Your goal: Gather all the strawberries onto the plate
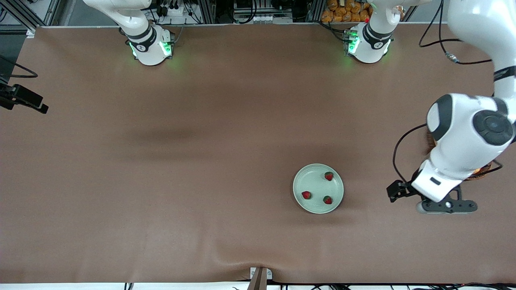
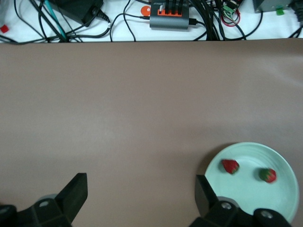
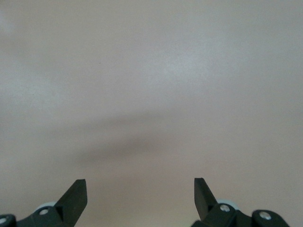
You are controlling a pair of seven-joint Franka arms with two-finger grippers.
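Three strawberries lie in the pale mint-green plate [image 1: 318, 188], which sits on the brown table cover [image 1: 201, 161] toward the left arm's end and in the half of the table nearer the front camera. All three rest inside the rim, apart from one another: one strawberry [image 1: 329, 176] in the part of the plate farthest from the front camera, a second strawberry [image 1: 306, 195] and a third strawberry [image 1: 327, 199] in the nearer part. Each shows a red body with a small green cap.

Left arm: it comes in from its base at the table's upper edge, and its wrist hangs above the table just beside the plate, toward the left arm's end. The left gripper [image 2: 141, 194] is empty, its fingers spread wide apart. In the left wrist view the plate shows just past one fingertip, with two berries visible on it; the third is not seen in that view. A brown wicker basket [image 1: 481, 169] is mostly hidden under the left arm's wrist; only its rim shows.

Right arm: only its base and a black part at the edge of the front view are seen. The right gripper [image 3: 140, 191] is empty, fingers spread wide apart, over bare brown cover with only a soft shadow beneath it.
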